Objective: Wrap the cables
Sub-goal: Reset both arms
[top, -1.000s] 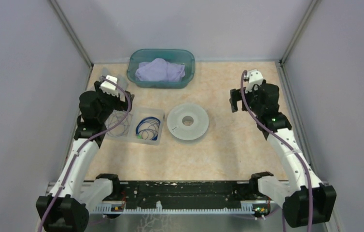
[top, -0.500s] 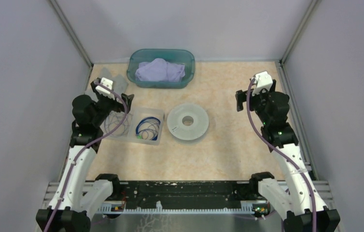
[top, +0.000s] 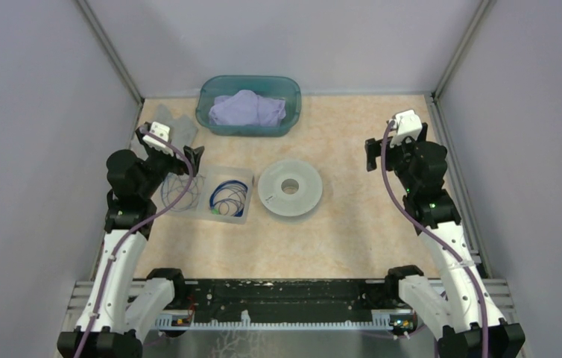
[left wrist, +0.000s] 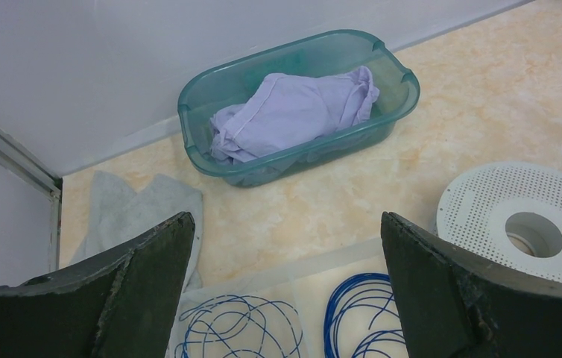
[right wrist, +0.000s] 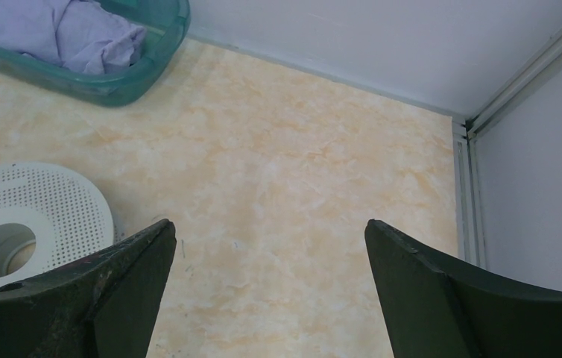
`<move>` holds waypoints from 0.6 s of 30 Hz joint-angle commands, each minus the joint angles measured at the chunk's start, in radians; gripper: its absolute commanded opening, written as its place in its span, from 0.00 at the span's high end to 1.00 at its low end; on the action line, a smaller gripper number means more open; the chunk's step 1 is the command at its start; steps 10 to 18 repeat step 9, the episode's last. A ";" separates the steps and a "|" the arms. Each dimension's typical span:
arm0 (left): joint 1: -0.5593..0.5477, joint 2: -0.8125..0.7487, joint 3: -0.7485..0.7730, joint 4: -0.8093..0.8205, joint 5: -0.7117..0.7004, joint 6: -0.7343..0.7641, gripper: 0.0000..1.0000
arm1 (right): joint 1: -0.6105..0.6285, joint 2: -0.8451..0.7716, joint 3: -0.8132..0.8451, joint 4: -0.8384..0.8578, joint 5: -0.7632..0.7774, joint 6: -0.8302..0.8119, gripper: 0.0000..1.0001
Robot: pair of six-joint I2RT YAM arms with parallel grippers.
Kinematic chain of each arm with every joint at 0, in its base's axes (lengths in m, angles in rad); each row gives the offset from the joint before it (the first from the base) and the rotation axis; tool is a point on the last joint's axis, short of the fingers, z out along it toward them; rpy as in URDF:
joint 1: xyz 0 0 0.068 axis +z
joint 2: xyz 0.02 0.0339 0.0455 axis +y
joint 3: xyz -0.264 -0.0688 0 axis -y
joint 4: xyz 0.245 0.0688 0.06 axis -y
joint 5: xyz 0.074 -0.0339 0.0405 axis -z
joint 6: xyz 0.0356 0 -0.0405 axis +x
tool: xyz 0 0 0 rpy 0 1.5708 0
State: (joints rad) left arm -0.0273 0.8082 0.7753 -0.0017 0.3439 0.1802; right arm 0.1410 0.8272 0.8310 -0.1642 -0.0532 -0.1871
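The cables lie in a clear two-part tray (top: 242,173) left of centre. A loose blue-and-white tangle (top: 181,191) (left wrist: 237,328) fills its left part, and a tighter blue coil (top: 229,198) (left wrist: 360,309) fills its right part. My left gripper (top: 174,148) (left wrist: 284,218) hovers above the tray's far-left side, open and holding nothing. In the left wrist view both cables show low between its fingers. My right gripper (top: 396,143) (right wrist: 269,222) hangs open over bare table at the right, far from the cables.
A white perforated spool (top: 289,189) (left wrist: 524,224) (right wrist: 32,216) lies flat just right of the tray. A teal bin (top: 205,112) (left wrist: 188,112) holding a lilac cloth (top: 248,108) stands at the back. A grey cloth (top: 181,125) (left wrist: 136,209) lies at the back left by the wall.
The left wrist has risen a little and so has the right wrist. Both grippers stay open. Cables, tray and spool have not moved.
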 commanded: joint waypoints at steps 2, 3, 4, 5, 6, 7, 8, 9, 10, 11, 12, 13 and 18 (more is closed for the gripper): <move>0.008 -0.009 -0.006 -0.001 0.025 -0.001 0.00 | -0.007 -0.011 0.014 0.041 0.007 0.002 0.03; 0.007 -0.010 -0.005 -0.003 0.028 -0.002 0.00 | -0.007 -0.010 0.013 0.041 0.006 0.003 0.03; 0.007 -0.010 -0.006 -0.004 0.030 -0.001 0.00 | -0.007 -0.008 0.013 0.043 0.006 0.003 0.04; 0.008 -0.009 -0.006 -0.004 0.031 -0.002 0.00 | -0.007 -0.008 0.012 0.043 0.005 0.003 0.05; 0.008 -0.009 -0.006 -0.004 0.032 -0.001 0.00 | -0.008 -0.006 0.010 0.046 0.005 0.005 0.05; 0.008 -0.009 -0.008 -0.004 0.032 0.000 0.00 | -0.008 -0.006 0.010 0.045 0.002 0.002 0.05; 0.007 -0.008 -0.008 -0.004 0.033 0.001 0.00 | -0.008 -0.006 0.009 0.043 -0.001 0.002 0.05; 0.007 -0.009 -0.009 -0.004 0.036 0.000 0.00 | -0.007 -0.008 0.011 0.041 -0.005 0.001 0.05; 0.007 -0.009 -0.009 -0.004 0.036 0.000 0.00 | -0.007 -0.008 0.011 0.041 -0.005 0.001 0.05; 0.007 -0.009 -0.009 -0.004 0.036 0.000 0.00 | -0.007 -0.008 0.011 0.041 -0.005 0.001 0.05; 0.007 -0.009 -0.009 -0.004 0.036 0.000 0.00 | -0.007 -0.008 0.011 0.041 -0.005 0.001 0.05; 0.007 -0.009 -0.009 -0.004 0.036 0.000 0.00 | -0.007 -0.008 0.011 0.041 -0.005 0.001 0.05; 0.007 -0.009 -0.009 -0.004 0.036 0.000 0.00 | -0.007 -0.008 0.011 0.041 -0.005 0.001 0.05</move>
